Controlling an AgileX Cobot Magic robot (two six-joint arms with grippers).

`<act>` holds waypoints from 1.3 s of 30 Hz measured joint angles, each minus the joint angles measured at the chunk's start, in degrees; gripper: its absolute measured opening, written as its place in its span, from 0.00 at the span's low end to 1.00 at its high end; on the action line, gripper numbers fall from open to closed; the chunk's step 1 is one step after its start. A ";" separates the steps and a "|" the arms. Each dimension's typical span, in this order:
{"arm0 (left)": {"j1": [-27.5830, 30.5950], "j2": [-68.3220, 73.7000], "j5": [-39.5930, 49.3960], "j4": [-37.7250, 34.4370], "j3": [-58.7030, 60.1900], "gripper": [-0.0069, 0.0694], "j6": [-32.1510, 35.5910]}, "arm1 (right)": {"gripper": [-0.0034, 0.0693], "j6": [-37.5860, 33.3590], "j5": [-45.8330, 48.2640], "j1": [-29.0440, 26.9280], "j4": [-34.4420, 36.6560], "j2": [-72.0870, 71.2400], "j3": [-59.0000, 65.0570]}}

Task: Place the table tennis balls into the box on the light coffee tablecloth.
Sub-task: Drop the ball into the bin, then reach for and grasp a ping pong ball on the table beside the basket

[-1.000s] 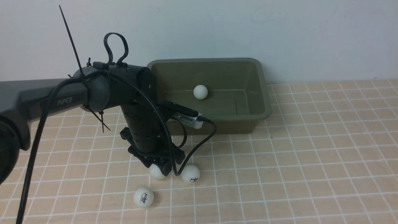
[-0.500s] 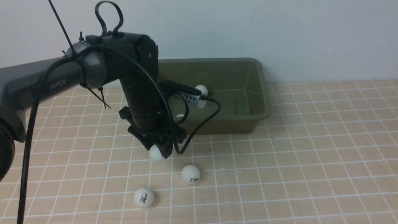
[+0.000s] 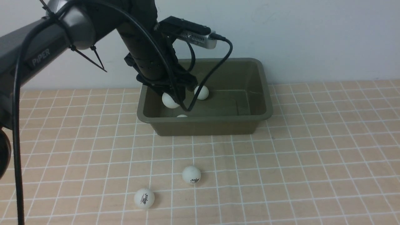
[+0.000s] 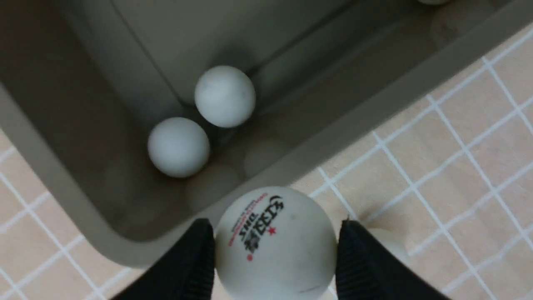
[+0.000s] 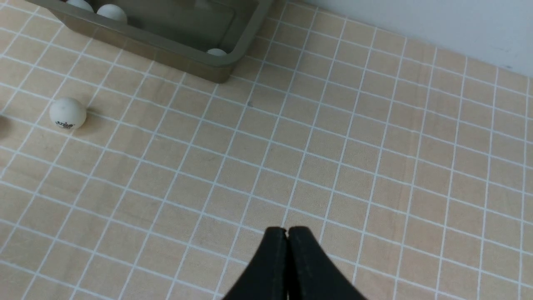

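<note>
Pinching a ball (image 4: 272, 246), left hand (image 4: 277, 239) hangs over box (image 3: 203, 118).

The grey tubular left arm (image 3: 40, 56) reads "PiPER", and the small white matte ball (image 4: 275, 246) nearest the left wrist camera shows "DHS" and a red star.

the olive-green box (image 3: 265, 103), a rounded tub with a flared rim, stands upright on the light coffee tablecloth (image 3: 312, 156), a tan cloth gridded with thin white lines. one white logo-printed table tennis ball (image 4: 272, 246) hangs above the box's left end, pinched between the left gripper's (image 4: 275, 233) black fingers. inside, a plain ball (image 4: 178, 146) sits just beside a second ball (image 4: 225, 96) near a corner. two logo balls, one (image 3: 191, 174) nearer the box, the other (image 3: 144, 198) further out, rest apart on the cloth in front.
</note>
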 joint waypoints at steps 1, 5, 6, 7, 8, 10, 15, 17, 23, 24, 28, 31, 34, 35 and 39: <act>0.00 0.35 -1.27 0.54 -0.05 0.48 0.00 | 0.02 0.00 0.00 0.00 0.00 0.00 0.00; 0.00 2.91 -6.93 3.04 -0.05 0.48 0.02 | 0.02 0.00 0.00 0.00 0.00 0.00 0.00; 0.00 3.77 -7.88 3.30 -0.05 0.48 0.02 | 0.02 0.00 0.00 0.00 0.00 0.00 0.00; 0.00 3.77 -8.03 3.38 -0.05 0.48 0.02 | 0.02 0.00 0.00 0.00 0.00 0.00 0.00; 0.00 4.63 -8.88 3.57 -0.05 0.48 0.12 | 0.02 0.00 0.00 0.00 0.00 0.00 0.00; 0.00 5.55 -9.69 3.71 -0.05 0.49 0.40 | 0.02 0.00 0.00 0.00 0.00 0.00 0.00; 0.00 7.00 -11.88 3.83 -0.05 0.57 1.69 | 0.02 0.00 0.00 0.00 0.00 0.00 0.00; 0.00 7.00 -12.10 3.83 -0.18 0.60 1.76 | 0.02 0.00 0.00 0.00 0.00 0.00 0.00; 0.00 6.75 -4.79 3.74 -4.21 0.66 1.22 | 0.02 0.00 0.00 0.00 0.00 0.00 0.00; 0.00 6.48 -1.90 3.40 -5.35 0.66 0.83 | 0.02 0.00 0.00 0.00 0.00 0.00 0.00; 0.00 5.00 2.96 0.69 -8.47 0.66 -0.58 | 0.02 0.00 0.00 0.00 0.00 0.00 0.00; 0.00 3.76 3.35 -4.44 -8.87 0.66 -1.45 | 0.02 0.00 0.00 0.00 0.00 0.00 0.00; -0.45 2.92 3.37 -8.98 -8.55 0.66 -1.70 | 0.02 0.00 0.00 0.00 0.00 0.00 0.00; -1.16 2.45 3.37 -10.80 -7.82 0.66 -1.82 | 0.02 0.00 0.00 0.00 0.00 0.00 0.00; -3.71 0.53 3.32 -11.41 -4.18 0.66 -1.82 | 0.02 0.00 0.00 0.00 0.00 0.00 0.00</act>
